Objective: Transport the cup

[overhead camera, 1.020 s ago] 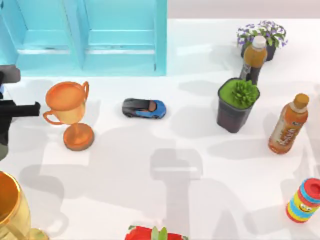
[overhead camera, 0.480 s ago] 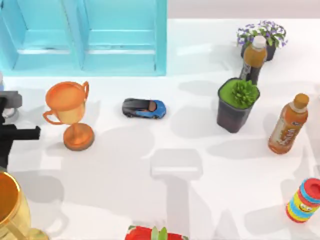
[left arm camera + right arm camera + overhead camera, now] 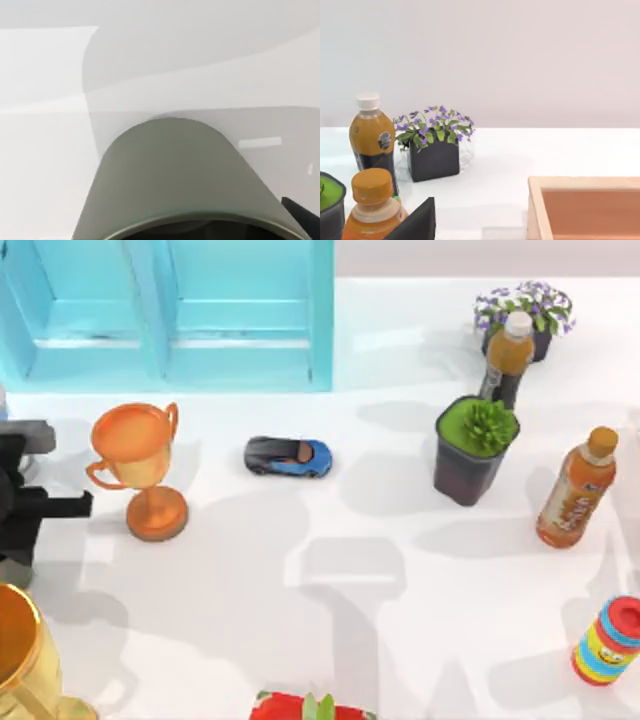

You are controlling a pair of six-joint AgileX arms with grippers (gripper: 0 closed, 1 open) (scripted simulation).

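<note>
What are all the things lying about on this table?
cup: one, grey-olive, close before the left wrist camera
orange trophy: one, table's left
gold trophy: one, near-left corner
toy car: one, blue and black, middle
green plant pot: one, dark pot, right
flower pot: one, purple blooms, far right
bottles: two, orange drink, dark drink, right
striped can: one, right edge
red thing: near edge
blue cabinet: far left
wooden box: one, right wrist view
left claw: black, left edge

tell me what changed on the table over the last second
The left arm at the top view's left edge slid toward the near edge and slightly rightward, ending beside the orange trophy. The left wrist view looks along the grey-olive cup. The trophy, toy car, plant pot and bottles kept their places.
</note>
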